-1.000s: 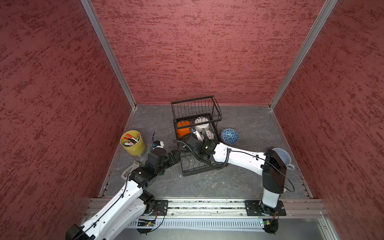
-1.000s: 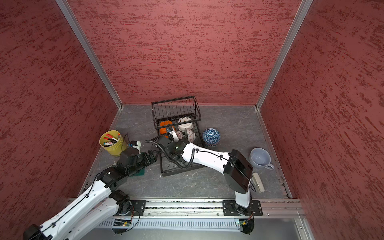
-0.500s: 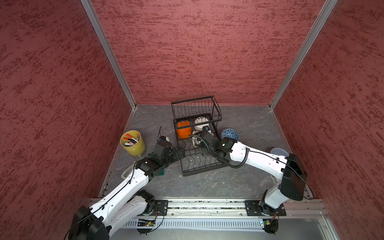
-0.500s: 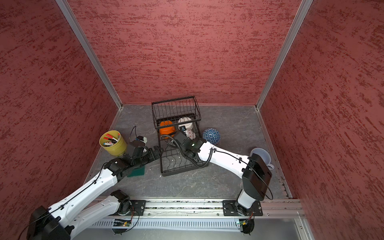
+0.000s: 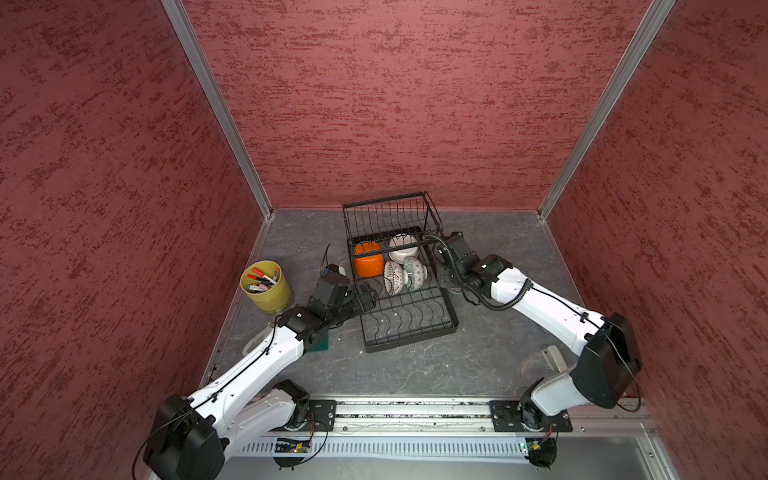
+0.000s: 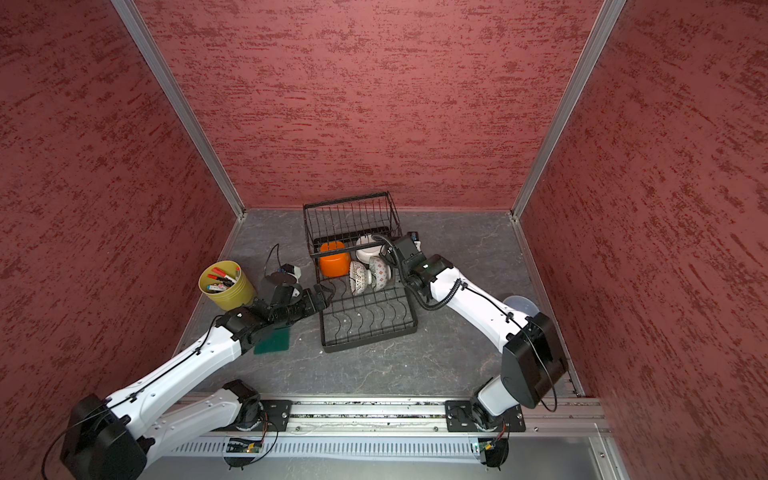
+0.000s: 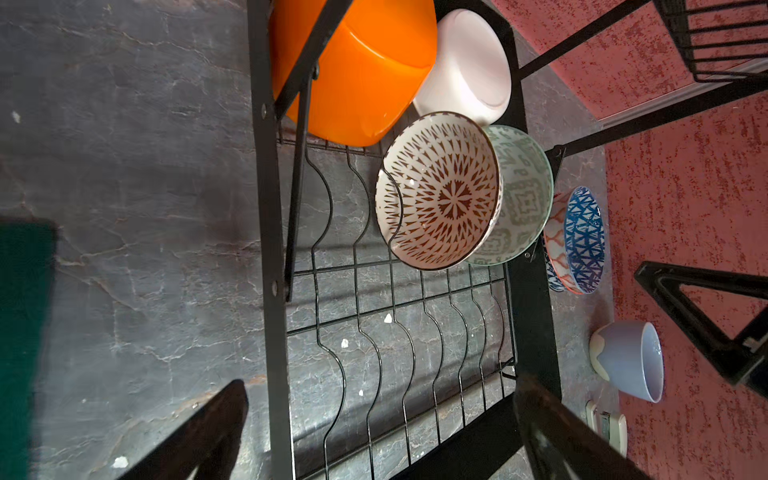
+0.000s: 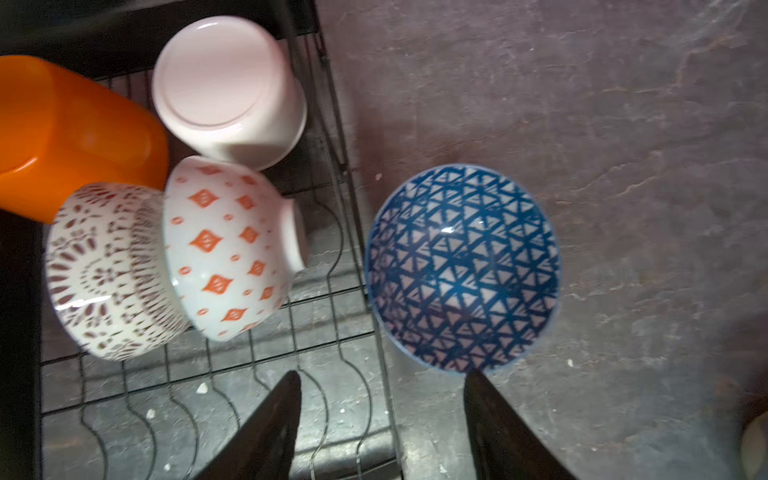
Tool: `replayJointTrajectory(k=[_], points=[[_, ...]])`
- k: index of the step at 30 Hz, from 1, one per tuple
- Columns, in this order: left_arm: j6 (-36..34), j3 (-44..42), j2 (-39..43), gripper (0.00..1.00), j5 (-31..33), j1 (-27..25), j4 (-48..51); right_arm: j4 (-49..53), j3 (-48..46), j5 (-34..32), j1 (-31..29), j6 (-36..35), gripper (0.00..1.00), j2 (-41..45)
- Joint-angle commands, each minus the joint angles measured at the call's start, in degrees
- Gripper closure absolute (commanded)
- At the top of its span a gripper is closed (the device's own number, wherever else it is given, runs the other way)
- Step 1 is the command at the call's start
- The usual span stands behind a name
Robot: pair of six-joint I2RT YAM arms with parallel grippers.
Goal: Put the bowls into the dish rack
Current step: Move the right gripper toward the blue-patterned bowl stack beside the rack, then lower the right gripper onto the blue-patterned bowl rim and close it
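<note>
- right gripper [image 8: 382, 374] hangs over the table [image 5: 415, 374] with its jaws apart and nothing between them. blue bowl [image 8: 461, 266] sits upright on the table just beside the dish rack [image 5: 415, 334], not loaded yet.
- one finger looks lined up over the rack's side rim instead of the bowl, so i'd guess a straight drop lands it on wire, or it nudges the bowl away instead of straddling its wall.
- glazed ceramic pinched on a thin rim could easily slip or swing on the lift.
- the nearest slots hold the orange-diamond bowl [image 8: 232, 249] and the brown patterned bowl [image 8: 104, 270], both tipped on edge and leaning together. clip one on the way in and they could both roll.
- orange bowl [image 5: 368, 264] and white bowl [image 5: 403, 247] fill the far end under the raised basket, which also blocks coming in from above there. the empty slots are at the near end.
- left gripper [image 7: 382, 380] is spread wide and empty at the rack's opposite side, so both arms over the tray could bump.
- around it: pale cup [image 7: 627, 361] past the blue bowl, pen pot [image 5: 266, 286] and green sponge [image 6: 272, 343] on the left. none are in the path.
- left wrist view hints at another patterned bowl right against the blue one, can't tell for sure.
</note>
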State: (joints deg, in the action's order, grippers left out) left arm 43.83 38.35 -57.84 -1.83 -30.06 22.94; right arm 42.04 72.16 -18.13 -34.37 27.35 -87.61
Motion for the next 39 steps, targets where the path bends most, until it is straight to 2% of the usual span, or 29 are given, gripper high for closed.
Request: replayJointTrajectory(k=[1, 7, 12, 21, 39], points=[[-1.59, 1.61, -0.99, 0.0, -1.54, 0.13, -0.72, 1.01, 1.63, 0.59, 3.84, -3.63, 0.43, -1.25], [-1.45, 2.39, -2.44, 0.0, -1.69, 0.42, -2.47, 0.31, 3.95, 2.41, 11.47, -7.7, 0.5, -4.63], [0.0, 2.2, -3.5, 0.0, -2.03, 1.04, -4.87, -1.11, 3.75, 5.09, 15.11, -9.45, 0.52, -7.69], [1.17, 0.9, -3.27, 0.0, -2.13, 1.41, -6.29, -4.81, 1.67, 7.47, 17.15, -9.93, 0.59, -10.33], [1.08, 0.41, -3.44, 0.0, -2.67, 1.94, -6.41, -7.06, 0.09, 8.11, 17.99, -9.92, 0.74, -13.45]])
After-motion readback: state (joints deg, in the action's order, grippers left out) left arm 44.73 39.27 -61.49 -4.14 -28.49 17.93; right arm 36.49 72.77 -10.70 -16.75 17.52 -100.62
